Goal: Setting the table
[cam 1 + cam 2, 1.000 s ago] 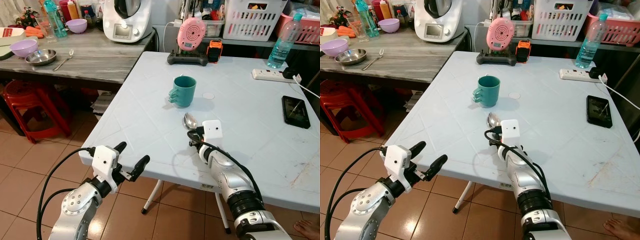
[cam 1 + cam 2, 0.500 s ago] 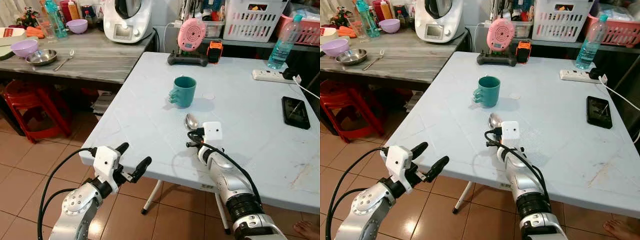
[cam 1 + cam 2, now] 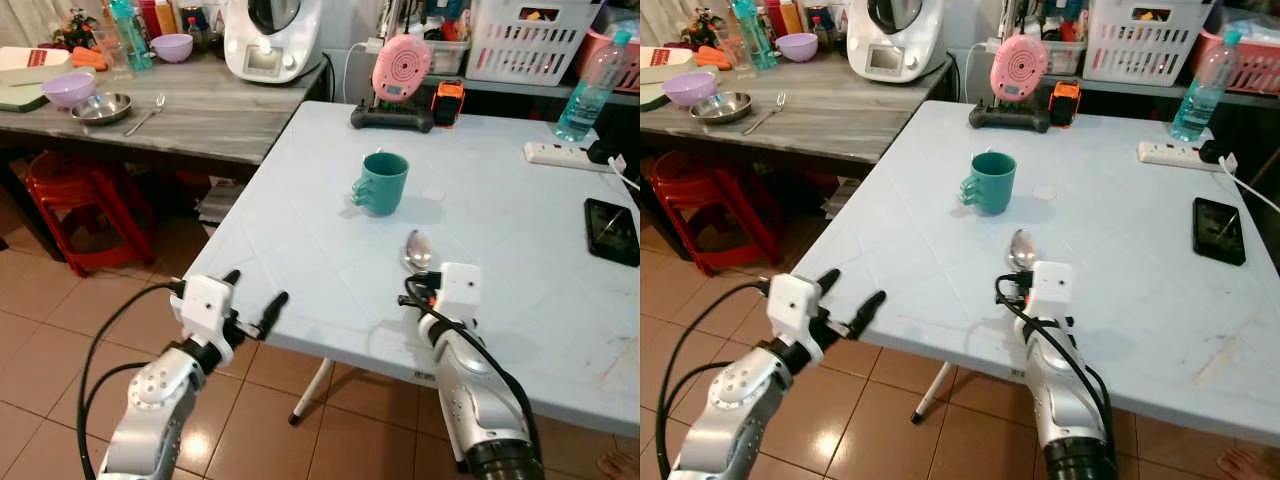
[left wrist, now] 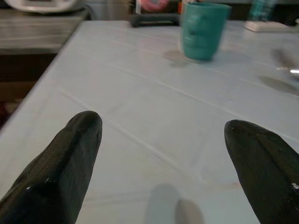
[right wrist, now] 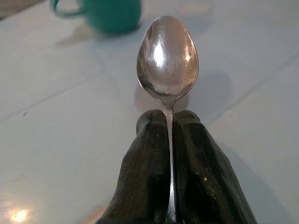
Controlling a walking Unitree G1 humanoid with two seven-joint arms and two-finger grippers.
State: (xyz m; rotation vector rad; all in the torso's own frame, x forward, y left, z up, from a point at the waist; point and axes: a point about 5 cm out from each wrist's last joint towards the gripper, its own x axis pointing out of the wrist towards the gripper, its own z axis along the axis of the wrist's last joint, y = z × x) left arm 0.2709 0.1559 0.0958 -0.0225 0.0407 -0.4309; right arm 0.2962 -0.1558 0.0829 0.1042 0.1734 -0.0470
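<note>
Right wrist view: no legible writing. My right gripper (image 5: 170,128) pinches the spoon (image 5: 167,56) handle above the table (image 3: 300,230), near the mug (image 3: 383,182). Left gripper (image 3: 252,298) spread wide at the table edge.

The two eye views look down from the robot's head at the white tabletop (image 3: 330,240), from its near edge. Both show the teal mug (image 3: 384,182) in the middle. The left wrist view sits low at that edge, facing the mug far off. The right wrist view is very close to the spoon (image 5: 167,58), with the mug just behind it.
</note>
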